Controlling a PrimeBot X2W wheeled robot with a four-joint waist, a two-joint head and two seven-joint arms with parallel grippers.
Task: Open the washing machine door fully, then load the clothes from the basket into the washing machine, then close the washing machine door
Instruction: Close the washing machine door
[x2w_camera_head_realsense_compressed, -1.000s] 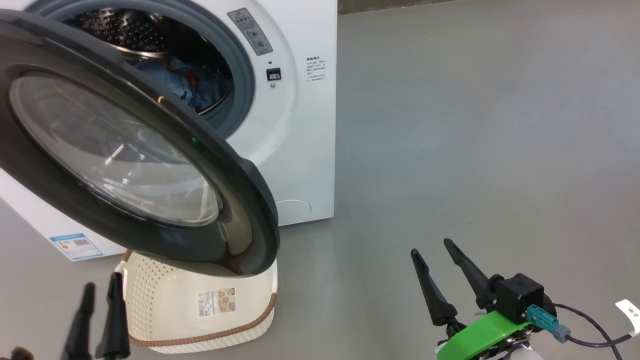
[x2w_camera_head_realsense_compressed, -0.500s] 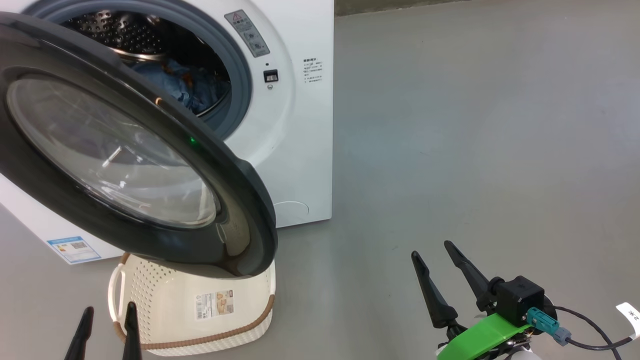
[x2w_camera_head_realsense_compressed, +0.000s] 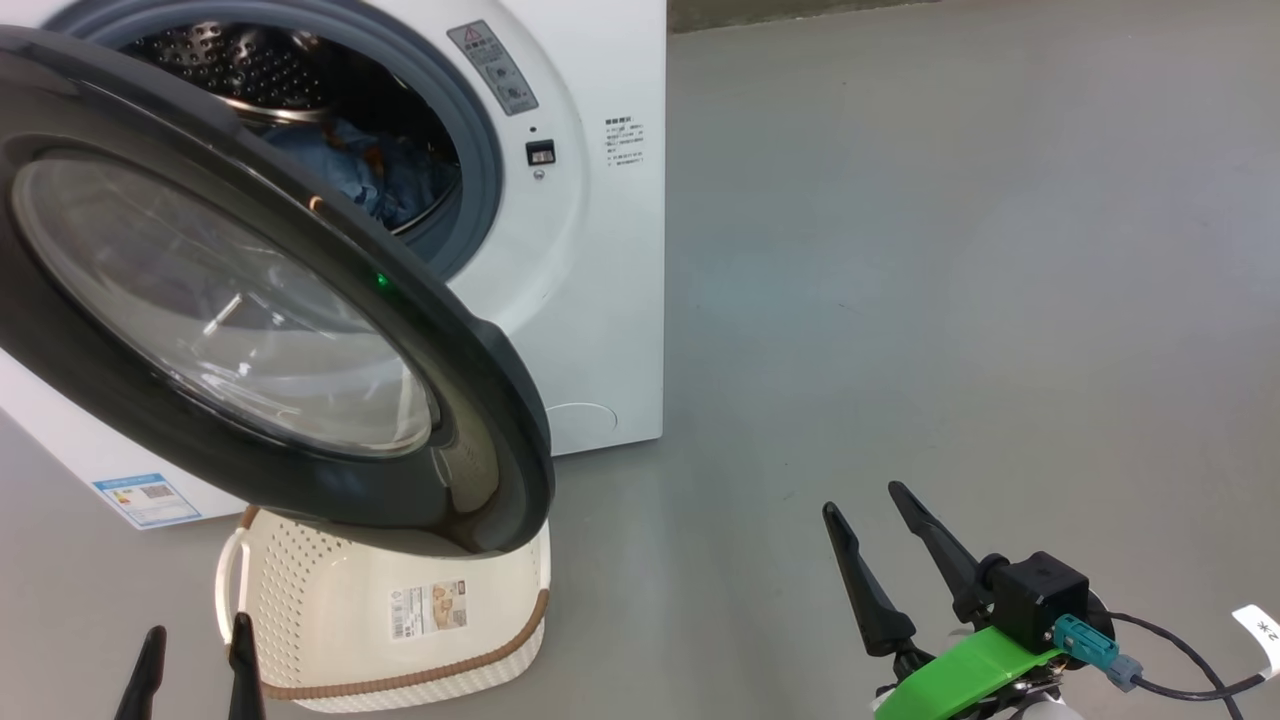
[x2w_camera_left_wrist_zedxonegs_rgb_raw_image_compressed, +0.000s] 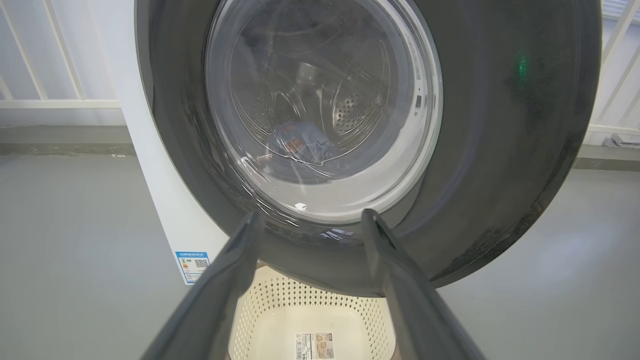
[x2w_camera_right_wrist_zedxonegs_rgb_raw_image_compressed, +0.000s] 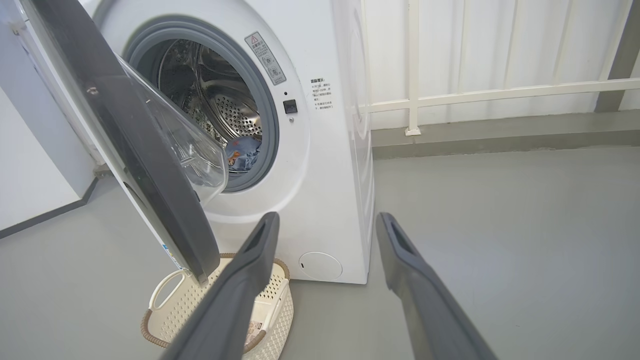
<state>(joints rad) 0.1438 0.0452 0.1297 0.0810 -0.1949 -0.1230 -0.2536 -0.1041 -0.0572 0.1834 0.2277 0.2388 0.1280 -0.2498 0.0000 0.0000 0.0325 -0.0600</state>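
Left fingers (x2w_camera_head_realsense_compressed: 243, 670): spread apart, gripping nothing, tips pointing at the lower rim of the washing machine door (x2w_camera_head_realsense_compressed: 220, 310), with a gap between tips and door.

The basket (x2w_camera_head_realsense_compressed: 300, 600): on the floor (x2w_camera_head_realsense_compressed: 950, 300) directly ahead of the left fingers and just to their right, close by but not touching. One side handle faces these fingers. The label sticker (x2w_camera_head_realsense_compressed: 432, 608) shows on the bare inside bottom.

Washing machine door: ahead of and above the left fingers, swung partway out from the front of the washing machine (x2w_camera_head_realsense_compressed: 600, 300). Its lower edge overhangs the far part of the basket. In the left wrist view the glass bowl sits above the two finger tips.

The clothes (x2w_camera_head_realsense_compressed: 385, 180): light-blue fabric with orange-brown print, lying low in the steel drum, beyond the door from the left fingers.

Washing machine: standing on the floor behind the basket. A blue sticker (x2w_camera_head_realsense_compressed: 145, 498) sits at the lower corner ahead of the left fingers; a round flap (x2w_camera_head_realsense_compressed: 585, 425) at the lower corner on the side nearer the right fingers (x2w_camera_head_realsense_compressed: 862, 580).

Right fingers: spread apart, gripping nothing, held over bare floor well to the right of the basket and machine. In the right wrist view the machine's right front corner stands between them, further off.
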